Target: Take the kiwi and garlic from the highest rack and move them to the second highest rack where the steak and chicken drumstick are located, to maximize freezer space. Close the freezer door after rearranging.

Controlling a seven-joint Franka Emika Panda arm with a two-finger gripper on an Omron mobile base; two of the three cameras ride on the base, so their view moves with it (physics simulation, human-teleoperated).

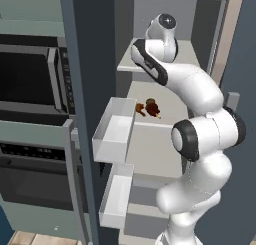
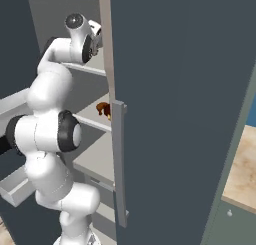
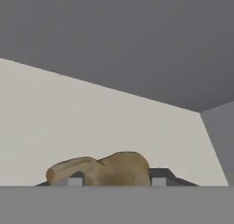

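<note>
With its jaws clenched on the garlic up on the freezer's top shelf, the gripper seems mid-pickup, and next likely must lift out and lower toward the steak and drumstick below.

Tan garlic; orange-brown drumstick, maroon steak, slate-blue freezer door.

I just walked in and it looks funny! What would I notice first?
The big white arm bends up and reaches into the open freezer, its wrist at the top shelf. On the shelf below lie the orange-brown drumstick and the dark red steak. Between the gripper tips sits a lumpy tan bulb, the garlic.
</note>
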